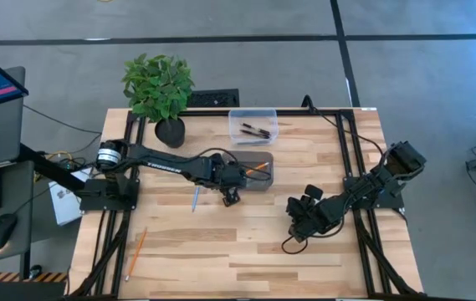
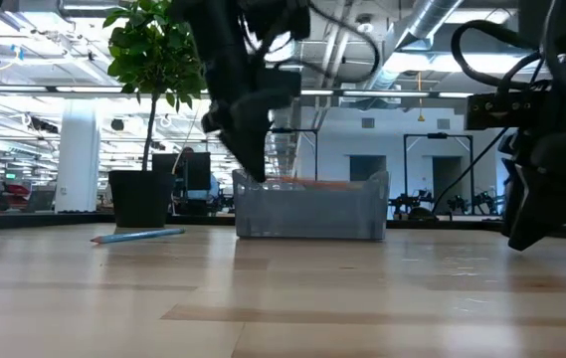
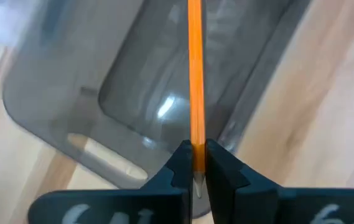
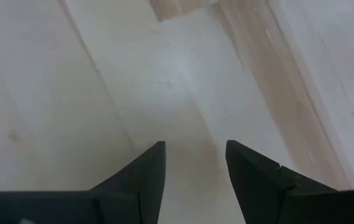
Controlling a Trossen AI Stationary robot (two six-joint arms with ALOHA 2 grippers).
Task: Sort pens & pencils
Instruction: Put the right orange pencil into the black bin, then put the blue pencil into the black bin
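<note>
Wooden counter [image 1: 246, 242] mid-sort: pens [image 1: 256, 130] in clear tray [image 1: 253, 114], left tool [image 3: 195, 163] clamped on orange pencil [image 3: 195, 74] over grey tray [image 1: 264, 179], blue pencil [image 1: 195, 198] and second orange pencil [image 1: 137, 247] left out, right tool [image 4: 195, 163] apart, idle.

Left gripper [image 1: 236, 186] over grey bin [image 1: 264, 179], orange pencil [image 3: 195, 81] clamped; bin walls below, clear bin [image 1: 253, 125] beyond, plant [image 1: 159, 88] further off. Right gripper [image 4: 192, 163] parted above bare surface [image 1: 246, 251]; nothing near.

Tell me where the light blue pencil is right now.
In the high view the light blue pencil lies on the table, left of centre, just beside the grey bin and the left claw.
</note>
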